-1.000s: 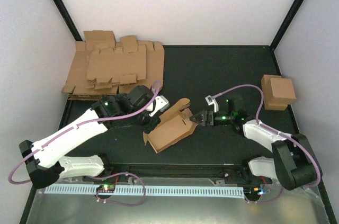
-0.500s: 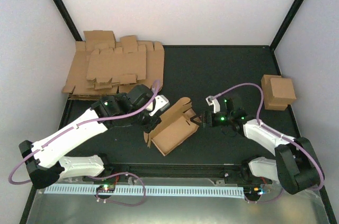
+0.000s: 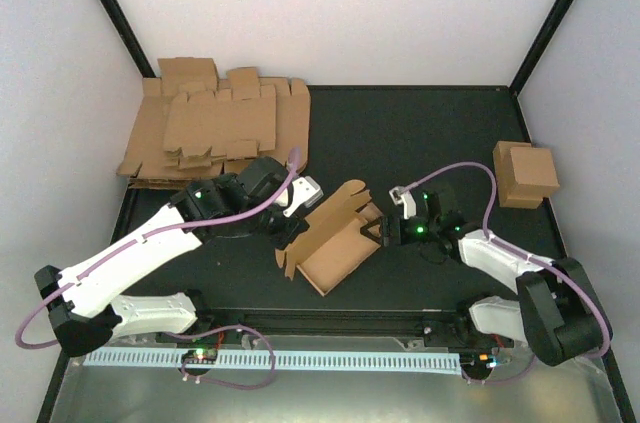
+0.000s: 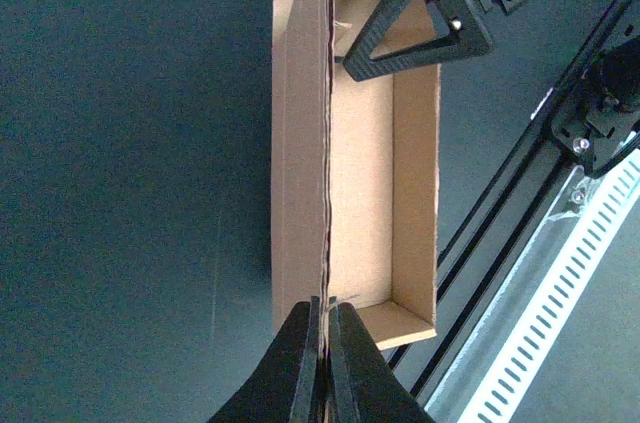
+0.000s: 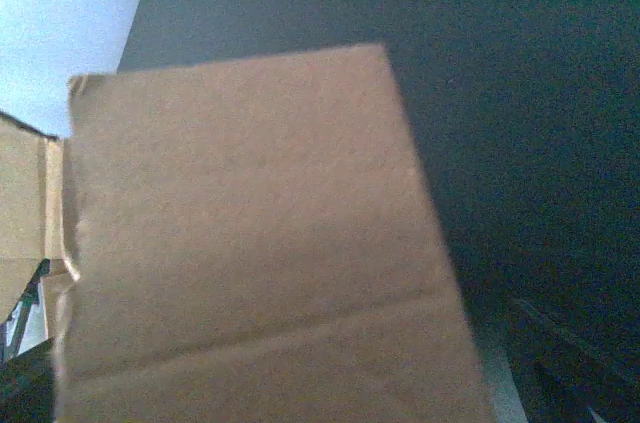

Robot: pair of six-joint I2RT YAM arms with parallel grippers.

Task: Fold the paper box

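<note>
- box (image 3: pixel 337 243) sits on the mat (image 3: pixel 430 133) close to the front edge, between my two arms, tray side open upward, with one long panel standing up along its left side
- left gripper (image 4: pixel 322 315) is clamped on the near end of that upright panel, cardboard edge squeezed tight between the fingers in the wrist cam
- right gripper (image 3: pixel 378 230) is at the other end of the box. From the left wrist cam I see one finger (image 4: pixel 415 18) reaching into the tray by the end wall. Its own cam is just blurry cardboard filling much of the frame, but it's wide open, not pinching anything
- my read: mid-fold, tray walls mostly up, tall panel not folded over yet
- to do this bit well I'd treat the left pinch as the anchor and not twist it, then have the right push low along the crease, not mid-panel, and slowly, so the tray doesn't skid or a wall buckle
- further back, well apart from the work: a finished carton (image 3: pixel 525 173) by the right wall and the blanks (image 3: pixel 215 128) piled in the far left corner
</note>
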